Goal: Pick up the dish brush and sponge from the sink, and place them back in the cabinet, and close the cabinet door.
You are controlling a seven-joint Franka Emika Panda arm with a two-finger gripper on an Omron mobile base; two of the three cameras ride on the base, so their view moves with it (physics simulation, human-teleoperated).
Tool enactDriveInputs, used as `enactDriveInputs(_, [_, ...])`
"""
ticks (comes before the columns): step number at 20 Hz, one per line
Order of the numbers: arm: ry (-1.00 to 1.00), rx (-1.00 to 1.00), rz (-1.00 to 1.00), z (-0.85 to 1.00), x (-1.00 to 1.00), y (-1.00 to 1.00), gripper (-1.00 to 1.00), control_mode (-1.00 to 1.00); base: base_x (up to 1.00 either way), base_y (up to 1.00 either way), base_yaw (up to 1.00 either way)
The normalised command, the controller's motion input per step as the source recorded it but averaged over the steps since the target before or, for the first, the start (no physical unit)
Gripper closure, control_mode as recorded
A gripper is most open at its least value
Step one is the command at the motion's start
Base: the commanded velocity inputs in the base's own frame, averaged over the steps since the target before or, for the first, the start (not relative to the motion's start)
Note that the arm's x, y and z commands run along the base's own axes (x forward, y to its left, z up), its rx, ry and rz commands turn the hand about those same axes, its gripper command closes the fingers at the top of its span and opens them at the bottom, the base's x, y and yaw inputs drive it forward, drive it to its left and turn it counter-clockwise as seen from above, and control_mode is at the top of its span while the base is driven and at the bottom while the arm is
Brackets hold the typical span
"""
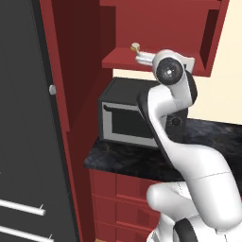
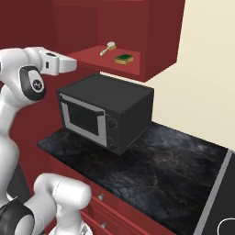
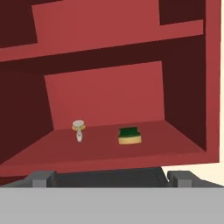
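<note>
My fingers (image 3: 107,178) are spread wide and grasp nothing, two dark stubby tips aimed straight into the cabinet (image 3: 183,87), a smooth dark red box with a flat red shelf. On that shelf ahead of my fingers lies the dish brush (image 3: 78,129), round cream head with a thin pale handle, and just right of it, apart, the sponge (image 3: 129,135), a green block with a yellowish edge. My arm reaches level above the boxy black microwave (image 2: 110,112) on the dark marbled surface (image 2: 174,174).

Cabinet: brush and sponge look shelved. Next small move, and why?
Probably swing the open, empty gripper over to the cabinet door and start pushing it shut. The dish brush and sponge both lie apart on the cabinet shelf above the microwave, so only closing seems left.
</note>
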Motion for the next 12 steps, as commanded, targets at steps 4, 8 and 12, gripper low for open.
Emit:
enactDriveInputs(4, [-0.06, -0.03, 0.0, 0.03, -0.45, 0.2, -1.0, -1.0, 0.0, 0.0, 0.0])
enactDriveInputs(8, [-0.05, -0.03, 0.0, 0.05, -0.52, 0.21, -1.0, -1.0, 0.0, 0.0, 0.0])
enactDriveInputs(12, [-0.02, -0.03, 0.0, 0.11, -0.53, 0.21, -1.0, -1.0, 0.0, 0.0, 0.0])
